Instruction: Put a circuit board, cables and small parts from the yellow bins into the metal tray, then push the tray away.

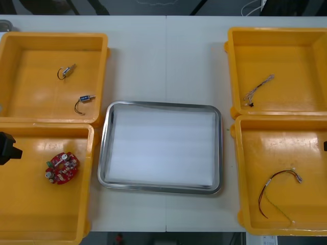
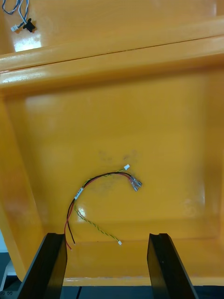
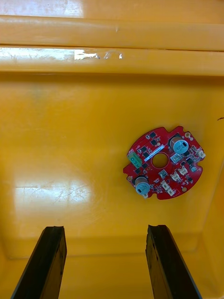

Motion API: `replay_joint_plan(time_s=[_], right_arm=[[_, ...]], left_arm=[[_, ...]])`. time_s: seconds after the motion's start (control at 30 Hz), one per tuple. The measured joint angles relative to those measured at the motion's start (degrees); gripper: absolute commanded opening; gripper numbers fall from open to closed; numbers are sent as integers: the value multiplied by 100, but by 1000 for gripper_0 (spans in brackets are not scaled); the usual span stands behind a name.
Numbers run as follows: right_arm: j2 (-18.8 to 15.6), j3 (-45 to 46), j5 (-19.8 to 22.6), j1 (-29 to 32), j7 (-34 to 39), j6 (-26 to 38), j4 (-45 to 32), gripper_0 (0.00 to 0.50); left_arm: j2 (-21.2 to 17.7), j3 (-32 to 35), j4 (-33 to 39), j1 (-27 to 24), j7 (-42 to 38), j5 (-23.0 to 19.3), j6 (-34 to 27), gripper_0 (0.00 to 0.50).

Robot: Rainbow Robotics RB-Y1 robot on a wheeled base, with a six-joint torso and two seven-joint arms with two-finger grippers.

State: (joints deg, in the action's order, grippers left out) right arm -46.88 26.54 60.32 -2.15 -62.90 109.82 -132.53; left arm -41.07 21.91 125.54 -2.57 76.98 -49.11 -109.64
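Note:
The metal tray [image 1: 104, 153], white inside and holding nothing, lies mid-table. A round red circuit board [image 1: 62, 167] rests in the near left yellow bin [image 1: 30, 214]. My left gripper [image 3: 105, 261] hangs open above that bin, the circuit board [image 3: 163, 162] just beyond one finger [image 3: 165, 261]; its black tip [image 1: 7, 148] pokes in at the table's left edge. My right gripper [image 2: 107, 266] is open over the near right bin [image 1: 311, 168], above a red and yellow cable [image 2: 100, 196] [image 1: 278, 191].
The far left bin [image 1: 30, 102] holds two small metal parts [image 1: 66, 72] [image 1: 84, 99]. A twisted blue and white cable [image 1: 259, 87] [image 2: 16, 14] lies in the far right bin [image 1: 301, 61]. Bare table surrounds the tray.

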Motion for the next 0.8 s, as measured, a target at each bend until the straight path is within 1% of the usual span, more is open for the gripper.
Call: replay_joint_plan(time_s=[0.8], right_arm=[[0,0,0,0,0,0,0,500]], left_arm=[[0,0,0,0,0,0,0,500]])
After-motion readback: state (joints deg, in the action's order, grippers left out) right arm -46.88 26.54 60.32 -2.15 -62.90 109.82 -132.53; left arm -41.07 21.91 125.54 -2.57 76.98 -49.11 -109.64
